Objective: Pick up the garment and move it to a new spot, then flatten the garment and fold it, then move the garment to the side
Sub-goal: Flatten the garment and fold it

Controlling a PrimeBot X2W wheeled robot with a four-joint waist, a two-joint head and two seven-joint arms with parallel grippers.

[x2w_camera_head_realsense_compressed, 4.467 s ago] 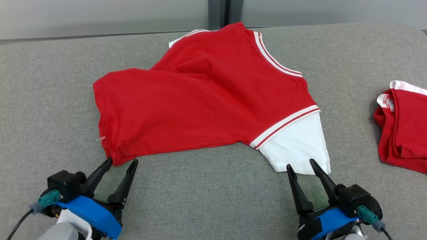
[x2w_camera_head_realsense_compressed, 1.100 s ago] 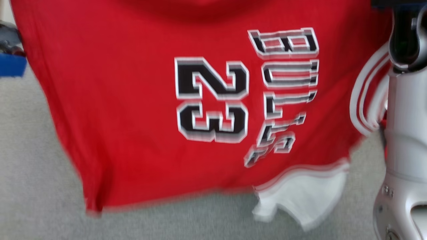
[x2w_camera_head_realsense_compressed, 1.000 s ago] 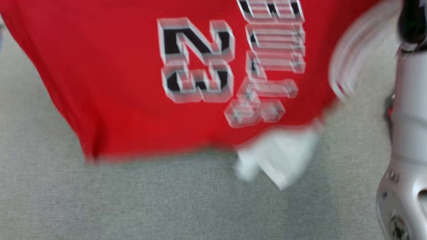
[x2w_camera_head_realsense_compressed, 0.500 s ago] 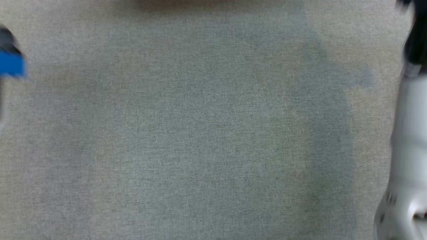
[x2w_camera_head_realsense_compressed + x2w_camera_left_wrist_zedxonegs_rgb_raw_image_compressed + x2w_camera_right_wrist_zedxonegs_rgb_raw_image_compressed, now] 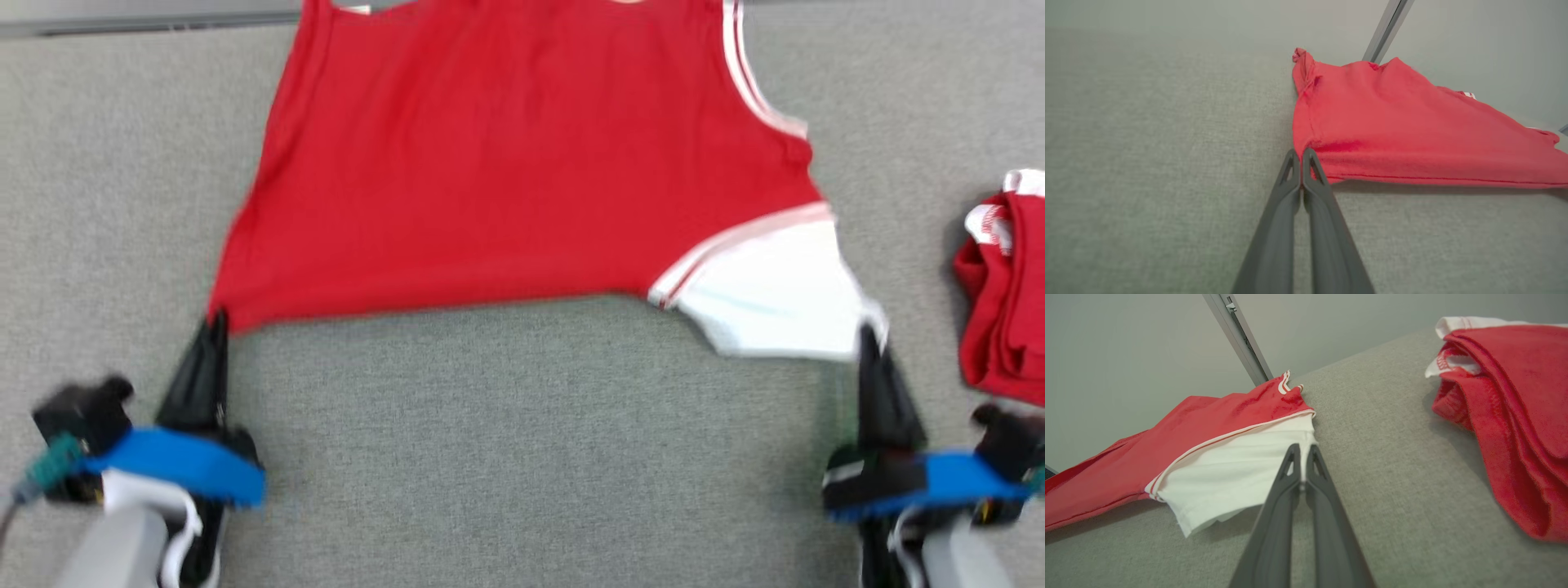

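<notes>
The garment (image 5: 522, 171) is a red jersey with white trim and a white sleeve (image 5: 775, 294), spread on the grey surface and stretched between my two grippers. My left gripper (image 5: 216, 322) is shut on its near left red corner, which the left wrist view shows as red cloth (image 5: 1372, 134) pinched at the left gripper (image 5: 1301, 154) tips. My right gripper (image 5: 867, 339) is shut on the edge of the white sleeve; in the right wrist view the white cloth (image 5: 1237, 473) runs between the right gripper (image 5: 1301, 451) tips. The garment's far edge reaches the back of the surface.
A second red and white garment (image 5: 1004, 294), bunched up, lies at the right edge, close to my right gripper; the right wrist view shows it as folded red cloth (image 5: 1511, 416). A grey wall with a metal strip (image 5: 1241, 339) stands behind the grey surface (image 5: 522, 457).
The garment hung in the air before the camera, printed side toward me; now it lies spread on the surface, plain side up. Both grippers have come down low at its near corners.
</notes>
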